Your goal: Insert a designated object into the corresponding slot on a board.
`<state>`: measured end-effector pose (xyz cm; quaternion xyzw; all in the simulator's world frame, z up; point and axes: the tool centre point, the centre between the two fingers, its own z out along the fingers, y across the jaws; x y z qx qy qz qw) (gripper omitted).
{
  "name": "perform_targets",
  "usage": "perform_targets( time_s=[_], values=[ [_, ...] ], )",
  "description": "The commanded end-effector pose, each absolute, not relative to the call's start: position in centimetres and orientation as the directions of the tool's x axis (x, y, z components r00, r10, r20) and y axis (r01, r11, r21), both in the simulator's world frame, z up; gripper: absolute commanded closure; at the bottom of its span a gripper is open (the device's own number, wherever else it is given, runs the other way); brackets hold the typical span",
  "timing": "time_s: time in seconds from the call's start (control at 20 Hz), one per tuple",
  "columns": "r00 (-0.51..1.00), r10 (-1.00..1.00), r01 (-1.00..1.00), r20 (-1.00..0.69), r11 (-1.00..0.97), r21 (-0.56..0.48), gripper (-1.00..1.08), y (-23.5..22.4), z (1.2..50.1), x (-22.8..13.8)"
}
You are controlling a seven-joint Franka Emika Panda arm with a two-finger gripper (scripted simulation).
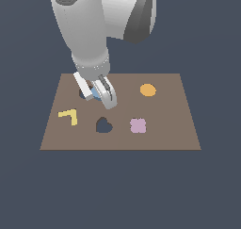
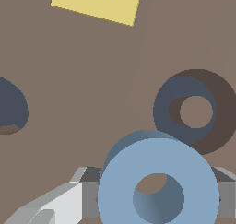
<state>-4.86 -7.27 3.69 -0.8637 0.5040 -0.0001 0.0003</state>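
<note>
Your pincer (image 1: 100,94) is clamped on the light-blue ring (image 2: 158,186), hanging just to the right of the navy ring slot (image 2: 184,111) on the board (image 1: 164,138). Clockwise: orange disc (image 1: 148,90) at three, pink clover (image 1: 138,125), heart cutout (image 1: 103,125), yellow angle (image 1: 69,116) at eight. The ring is smooth and thick-walled.

Flat even render light, sharp, no glare.

Partly hidden or cropped: gripper (image 1: 98,92) covering most of light-blue ring (image 1: 96,95) and ring-shaped slot (image 1: 86,95); wrist view's edge cutting yellow L-shaped piece (image 2: 99,4), heart-shaped cutout (image 2: 11,108) and finger (image 2: 55,204).
</note>
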Motion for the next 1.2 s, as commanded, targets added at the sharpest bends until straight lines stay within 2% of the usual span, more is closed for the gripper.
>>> perform_targets(
  time_s=[0.0, 0.6, 1.15],
  values=[
    [0.386, -0.923, -0.923, 0.0, -0.386, -0.001, 1.08, -8.3, 3.8, -4.7],
    [0.014, -1.0, -1.0, 0.0, -0.014, 0.0, 1.08, -11.7, 4.0, -5.4],
    [-0.098, -0.995, -0.995, 0.0, 0.098, 0.001, 1.08, -12.6, 4.1, -5.9]
  ],
)
